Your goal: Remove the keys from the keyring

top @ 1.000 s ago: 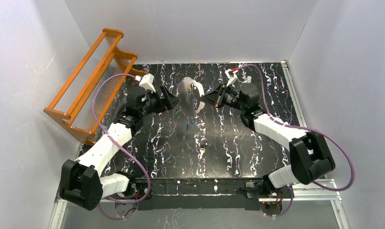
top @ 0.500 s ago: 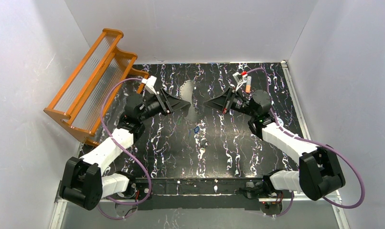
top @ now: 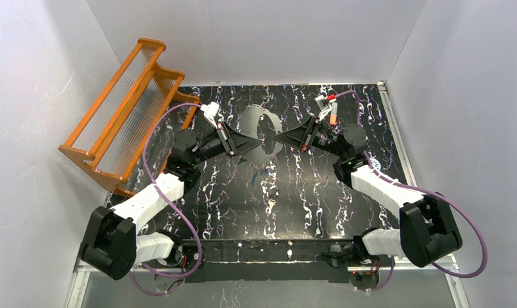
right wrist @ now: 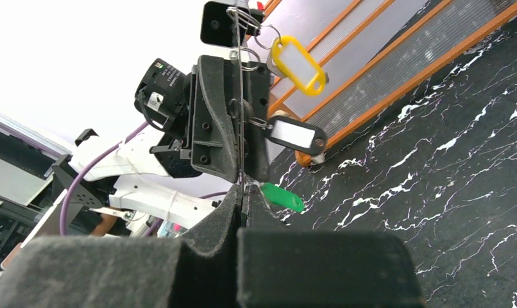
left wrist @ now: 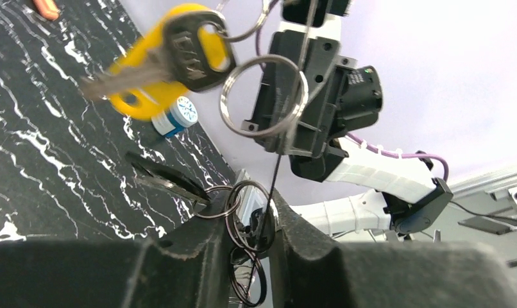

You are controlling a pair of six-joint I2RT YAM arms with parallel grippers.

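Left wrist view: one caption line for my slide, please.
Thin keyring passing through the left gripper, black-headed key dangling above.

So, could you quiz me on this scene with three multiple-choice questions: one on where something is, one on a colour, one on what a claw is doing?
1. Where is the orange rack?
A. front right
B. back left
C. between the arms

2. What colour is the head of the key nearest the left wrist camera?
A. black
B. red
C. purple

3. What is the right gripper doing?
A. gaping open
B. holding the rack
C. pinching the keyring

Answers:
1 B, it stands far left at the back in the top view.
2 A, its head is plainly black.
3 C, it is closed on the thin wire loop.
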